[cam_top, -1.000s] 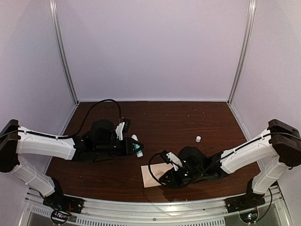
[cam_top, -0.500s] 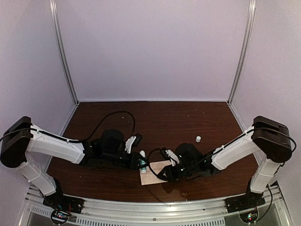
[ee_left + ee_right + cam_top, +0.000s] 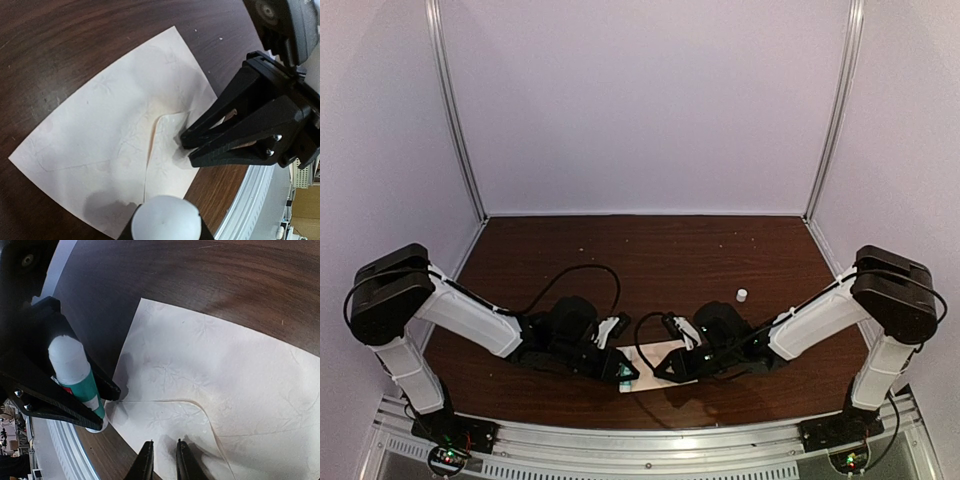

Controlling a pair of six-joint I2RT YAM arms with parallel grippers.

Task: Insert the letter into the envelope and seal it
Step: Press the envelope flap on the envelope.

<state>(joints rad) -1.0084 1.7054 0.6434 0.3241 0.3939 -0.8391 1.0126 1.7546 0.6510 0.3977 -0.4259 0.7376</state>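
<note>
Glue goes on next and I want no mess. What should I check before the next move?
1. White glue stick with green label clamped in the left gripper: ok.
2. Stick uncapped, with the small white cap lying apart on the dark wooden table: ok.
3. Right gripper part open at the pointed flap of the pale beige-pink paper envelope: ok.
4. Flap's inner face turned toward the stick: cannot tell.
5. Letter inside the envelope: cannot tell.
</note>
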